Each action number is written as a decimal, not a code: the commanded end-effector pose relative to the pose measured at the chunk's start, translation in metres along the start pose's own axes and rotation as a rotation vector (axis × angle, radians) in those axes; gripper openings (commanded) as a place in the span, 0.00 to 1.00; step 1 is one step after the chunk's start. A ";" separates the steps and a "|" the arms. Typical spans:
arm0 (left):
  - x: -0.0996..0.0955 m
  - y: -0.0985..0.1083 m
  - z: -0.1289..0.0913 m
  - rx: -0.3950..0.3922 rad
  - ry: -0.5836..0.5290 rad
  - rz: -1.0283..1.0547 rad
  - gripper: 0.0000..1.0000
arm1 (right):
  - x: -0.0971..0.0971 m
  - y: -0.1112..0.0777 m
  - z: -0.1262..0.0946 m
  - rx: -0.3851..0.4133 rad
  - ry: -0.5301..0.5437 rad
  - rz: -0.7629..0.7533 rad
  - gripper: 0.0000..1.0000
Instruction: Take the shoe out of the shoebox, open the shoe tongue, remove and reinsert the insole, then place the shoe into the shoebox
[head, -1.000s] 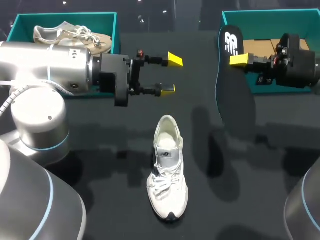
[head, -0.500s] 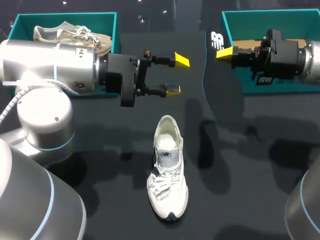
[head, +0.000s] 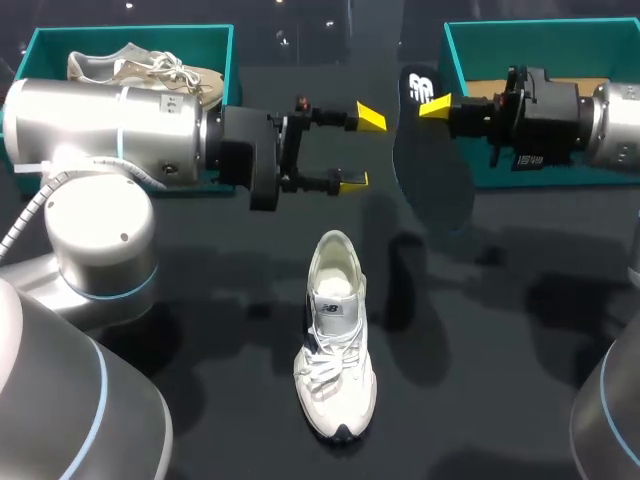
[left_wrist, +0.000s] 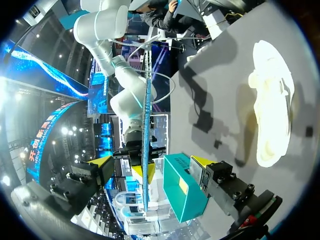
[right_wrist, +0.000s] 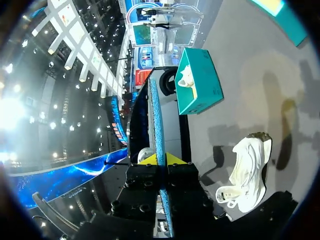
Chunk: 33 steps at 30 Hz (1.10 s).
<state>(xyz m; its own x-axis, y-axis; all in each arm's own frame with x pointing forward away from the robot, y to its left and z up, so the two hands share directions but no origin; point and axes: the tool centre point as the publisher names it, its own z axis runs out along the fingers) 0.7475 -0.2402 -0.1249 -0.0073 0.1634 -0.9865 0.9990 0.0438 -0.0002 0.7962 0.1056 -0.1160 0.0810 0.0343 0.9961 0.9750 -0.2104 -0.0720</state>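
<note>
A white shoe (head: 335, 340) lies on the dark table, toe toward me, tongue open, also seen in the left wrist view (left_wrist: 272, 115) and the right wrist view (right_wrist: 245, 165). My right gripper (head: 437, 106) is shut on the heel end of a dark insole (head: 430, 160), which hangs in the air above the table, edge-on in its own view (right_wrist: 156, 115). My left gripper (head: 360, 148) is open and points at the insole from the left. In its wrist view the insole (left_wrist: 146, 125) stands just ahead of the gap between the fingers (left_wrist: 100, 167).
A teal shoebox (head: 228, 60) at the back left holds a second, beige shoe (head: 140, 68). Another teal shoebox (head: 540, 35) at the back right, with a brown insert inside, sits behind my right arm. The white shoe has bare table on all sides.
My right arm has carried the insole leftward, toward the left gripper. The left gripper has shifted a little to the right. The shoe has not moved.
</note>
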 end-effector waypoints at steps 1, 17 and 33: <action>0.002 0.010 0.016 0.006 -0.003 -0.011 1.00 | -0.002 0.007 0.015 0.010 0.001 0.001 0.00; 0.006 0.014 0.028 -0.025 -0.034 -0.013 0.54 | -0.010 0.019 0.034 0.022 0.018 -0.002 0.00; 0.009 0.021 0.034 -0.085 -0.043 0.002 0.35 | -0.012 0.015 0.037 0.027 0.017 0.017 0.00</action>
<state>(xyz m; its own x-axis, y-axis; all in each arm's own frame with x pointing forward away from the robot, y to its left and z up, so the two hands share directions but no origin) 0.7691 -0.2644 -0.1383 -0.0033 0.1217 -0.9926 0.9927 0.1197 0.0114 0.8177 0.1375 -0.1309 0.0920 0.0103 0.9957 0.9791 -0.1831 -0.0885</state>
